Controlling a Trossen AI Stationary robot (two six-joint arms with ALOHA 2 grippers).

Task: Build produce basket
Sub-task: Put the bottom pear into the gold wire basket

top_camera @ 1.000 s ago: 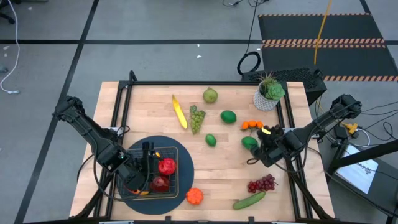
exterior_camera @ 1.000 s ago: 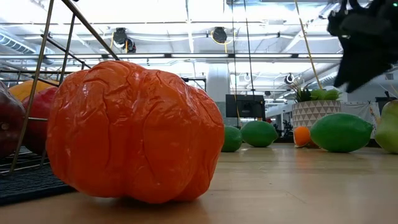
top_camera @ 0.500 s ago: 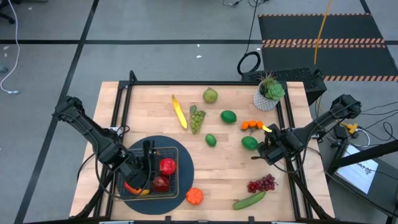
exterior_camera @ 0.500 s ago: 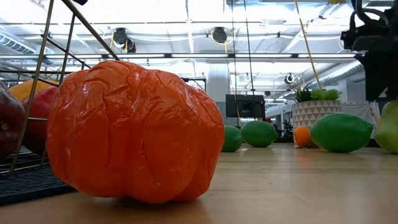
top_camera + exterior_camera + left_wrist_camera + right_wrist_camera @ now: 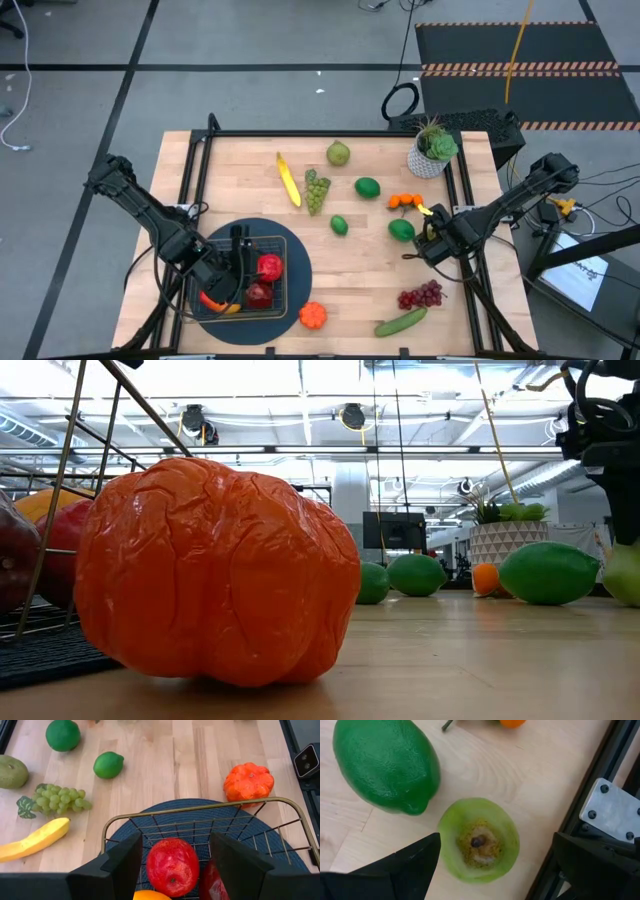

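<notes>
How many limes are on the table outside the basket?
3. One lime sits right of the green grapes, a smaller lime near the table's centre, a third lime beside the small oranges. Fruit in the basket may hide more.

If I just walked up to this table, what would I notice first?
Probably the bright red apple in the wire basket at the table's front left corner, with the left gripper hovering over it. A bumpy orange pepper sits on the wood just outside the basket. Over on the right side, the right gripper hangs wide open over a pale green fruit next to a lime.
</notes>
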